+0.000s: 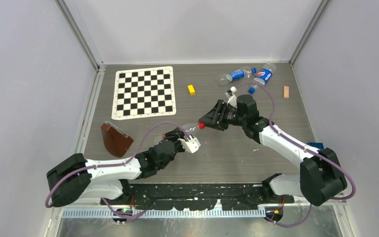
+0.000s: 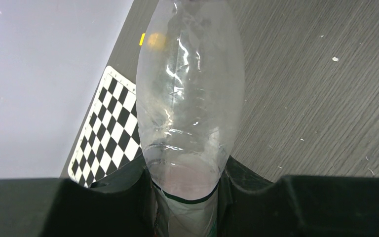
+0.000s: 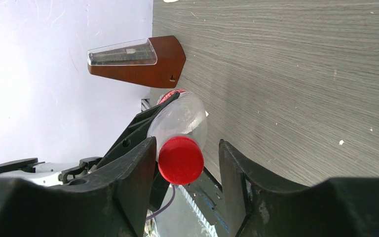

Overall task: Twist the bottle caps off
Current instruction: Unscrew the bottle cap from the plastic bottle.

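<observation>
Grey wood-grain table stands between white walls. Near its middle the left gripper is clamped on a clear bottle, held off the surface with its neck pointing right. The red cap lies between the fingers of the right gripper, which stand apart: the cap touches one finger, with a gap to the other. Two blue-labelled bottles lie far right.

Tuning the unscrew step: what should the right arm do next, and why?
Probably close the right gripper on the small round red plastic cap: its jaws straddle the cap with a gap on one side, and the left gripper clamps the clear plastic bottle.
</observation>
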`<state>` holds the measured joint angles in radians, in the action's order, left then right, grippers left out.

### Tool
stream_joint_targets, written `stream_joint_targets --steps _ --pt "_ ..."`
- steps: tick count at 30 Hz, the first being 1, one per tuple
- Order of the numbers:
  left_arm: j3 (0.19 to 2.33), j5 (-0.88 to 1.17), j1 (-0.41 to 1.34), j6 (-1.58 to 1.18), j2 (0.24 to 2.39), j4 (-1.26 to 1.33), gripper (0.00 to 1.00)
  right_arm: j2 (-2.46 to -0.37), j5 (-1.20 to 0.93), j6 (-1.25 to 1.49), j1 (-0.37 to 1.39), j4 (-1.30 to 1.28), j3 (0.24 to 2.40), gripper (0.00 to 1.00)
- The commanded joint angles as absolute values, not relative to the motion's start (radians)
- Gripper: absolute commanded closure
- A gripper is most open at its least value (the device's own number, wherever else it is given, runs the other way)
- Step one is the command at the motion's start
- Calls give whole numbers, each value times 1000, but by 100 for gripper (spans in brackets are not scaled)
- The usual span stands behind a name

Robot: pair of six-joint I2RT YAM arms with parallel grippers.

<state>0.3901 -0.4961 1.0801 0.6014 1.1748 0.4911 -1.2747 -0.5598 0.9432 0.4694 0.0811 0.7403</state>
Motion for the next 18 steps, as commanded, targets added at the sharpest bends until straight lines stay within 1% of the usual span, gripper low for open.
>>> stream_joint_targets --steps 1,3,5,6,7,9,15,18 --pt "405 -516 1086 613 1157 580 98 -1287 -579 941 471 132 783 48" --pt "405 -516 1086 614 1159 583 98 -1290 -595 948 471 153 780 52" --pt "406 -520 1086 618 1166 590 98 -1290 -610 950 471 165 778 54" --pt "408 -524 1086 620 1169 593 97 -1290 -615 950 471 170 778 53" --pt "411 -531 1086 619 1176 593 97 -1289 -624 945 471 171 779 47" --pt "418 -535 1085 618 1187 582 97 -1286 -632 936 471 164 779 41" --pt "431 -541 1086 616 1209 574 96 -1278 -614 904 470 117 789 40" --pt "431 -547 1086 617 1208 574 96 -1279 -613 905 470 119 789 44"
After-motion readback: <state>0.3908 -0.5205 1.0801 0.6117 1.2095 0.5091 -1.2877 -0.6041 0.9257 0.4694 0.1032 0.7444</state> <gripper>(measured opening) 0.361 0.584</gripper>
